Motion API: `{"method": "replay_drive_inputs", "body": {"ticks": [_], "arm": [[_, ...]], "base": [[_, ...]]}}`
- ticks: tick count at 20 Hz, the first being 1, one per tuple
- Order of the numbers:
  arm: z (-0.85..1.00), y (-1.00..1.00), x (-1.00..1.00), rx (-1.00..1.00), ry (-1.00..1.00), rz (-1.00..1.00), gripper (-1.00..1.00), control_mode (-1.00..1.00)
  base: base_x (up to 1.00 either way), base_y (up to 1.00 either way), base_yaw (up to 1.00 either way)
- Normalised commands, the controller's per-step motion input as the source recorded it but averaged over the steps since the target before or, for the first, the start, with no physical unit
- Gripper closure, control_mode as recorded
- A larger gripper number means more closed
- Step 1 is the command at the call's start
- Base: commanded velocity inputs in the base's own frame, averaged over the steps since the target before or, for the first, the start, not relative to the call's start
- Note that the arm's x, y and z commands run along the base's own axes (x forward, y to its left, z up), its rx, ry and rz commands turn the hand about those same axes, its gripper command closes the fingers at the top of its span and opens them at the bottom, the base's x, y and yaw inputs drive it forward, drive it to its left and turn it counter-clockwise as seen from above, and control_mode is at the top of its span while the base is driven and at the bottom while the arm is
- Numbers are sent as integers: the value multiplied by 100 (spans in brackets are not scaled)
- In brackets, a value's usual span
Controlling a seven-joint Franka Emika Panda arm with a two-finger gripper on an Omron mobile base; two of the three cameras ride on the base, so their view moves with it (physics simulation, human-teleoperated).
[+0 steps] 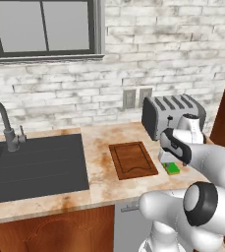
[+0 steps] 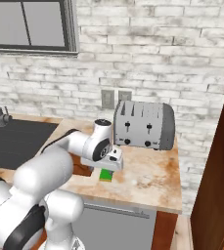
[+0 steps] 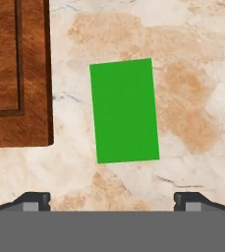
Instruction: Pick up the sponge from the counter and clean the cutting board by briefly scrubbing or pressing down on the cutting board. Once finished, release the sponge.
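As the arm reaches forward over the worktop, the parts of the scene stand as follows.

Tool: jaws spread wide, holding nothing; in the hand view its two dark fingertips rise at the lower edge, one on each side of the sponge and clear of it. In the right base view the tool hangs directly above the green block; whether the tips reach the stone there cannot be told, since the hand hides them.

Sponge: bright green rectangle lying flat on the worktop, just beside the cutting board and apart from it, with a strip of bare stone between. In the left base view the sponge lies to the right of the board, partly behind the arm, a yellowish lower layer showing at its edge.

Cutting board: dark reddish-brown wood with a groove round its rim, flat on the worktop between the sink and the sponge; nothing rests on it.

Worktop: beige speckled stone with brownish blotches, over brown wooden cabinets.

Sink: dark grey basin left of the board, with a grey tap at its back edge.

Toaster: grey, four slots, standing by the brick wall behind the sponge.

Sockets: two plates on the white brick wall, above the board.
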Motion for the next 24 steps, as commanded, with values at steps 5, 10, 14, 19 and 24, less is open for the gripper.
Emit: {"method": "replay_drive_inputs", "body": {"ticks": [5, 10, 14, 19, 24], "arm": [[-9, -2, 11, 0, 0, 0, -100, -100], [-12, 0, 20, 0, 0, 0, -100, -100], [-12, 0, 19, 0, 0, 0, -100, -100], [-12, 0, 18, 0, 0, 0, -100, -100], [-14, 0, 7, 0, 0, 0, -100, -100]], "base": [[0, 0, 0], [0, 0, 0], [0, 0, 0], [0, 0, 0], [0, 0, 0]]}}
